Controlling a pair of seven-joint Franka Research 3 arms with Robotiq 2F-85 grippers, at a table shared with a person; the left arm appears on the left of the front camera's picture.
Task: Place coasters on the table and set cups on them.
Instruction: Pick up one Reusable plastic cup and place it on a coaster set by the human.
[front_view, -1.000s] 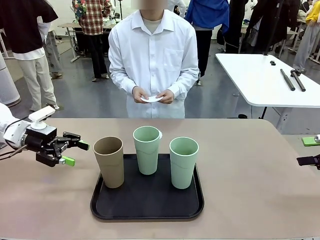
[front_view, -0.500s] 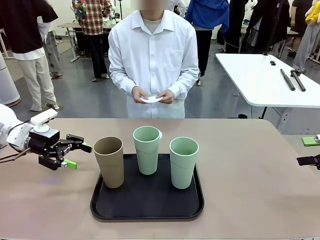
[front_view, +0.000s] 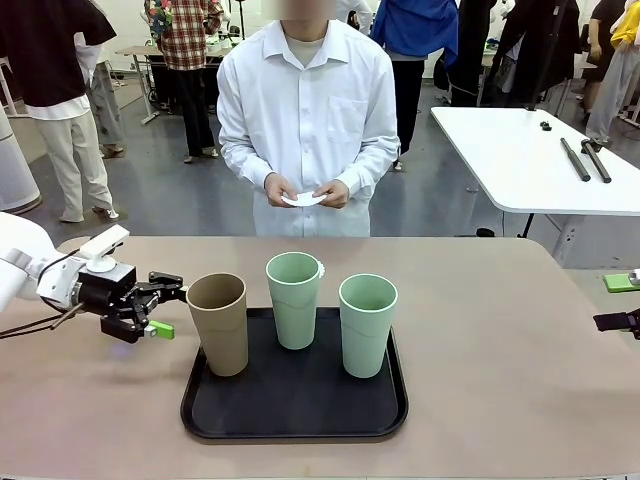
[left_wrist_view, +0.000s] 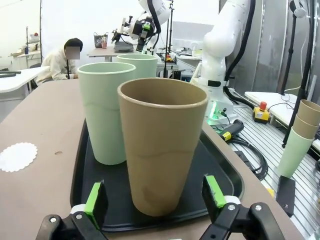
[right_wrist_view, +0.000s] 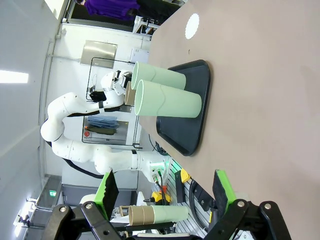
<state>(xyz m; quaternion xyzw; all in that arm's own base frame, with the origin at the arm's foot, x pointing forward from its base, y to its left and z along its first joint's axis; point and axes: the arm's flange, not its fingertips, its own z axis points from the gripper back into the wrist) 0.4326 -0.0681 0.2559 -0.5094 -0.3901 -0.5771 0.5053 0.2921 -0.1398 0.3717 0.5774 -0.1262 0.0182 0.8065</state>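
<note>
Three cups stand on a black tray (front_view: 295, 420): a tan one (front_view: 218, 322) at the left and two mint green ones (front_view: 294, 298) (front_view: 367, 322). My left gripper (front_view: 168, 305) hangs open just left of the tan cup. In the left wrist view that cup (left_wrist_view: 162, 150) stands close ahead between the green pads (left_wrist_view: 95, 202), untouched. One coaster (left_wrist_view: 18, 156) lies on the table (front_view: 500, 380) beyond the tray, peeking out behind the middle cup (front_view: 320, 268). The person holds more coasters (front_view: 302, 198) in both hands. My right gripper (front_view: 602, 302) stays open at the right edge; its view shows the cups (right_wrist_view: 170, 102) far off.
A white table with black rods (front_view: 530, 150) stands at the back right, off my table. Spare stacked cups (left_wrist_view: 300, 140) sit beside the table on my side. Bare tabletop lies left, right and in front of the tray. People move about in the background.
My left gripper has moved right and slightly down toward the tan cup, still open. The right gripper, the cups and the person's hands have stayed put.
</note>
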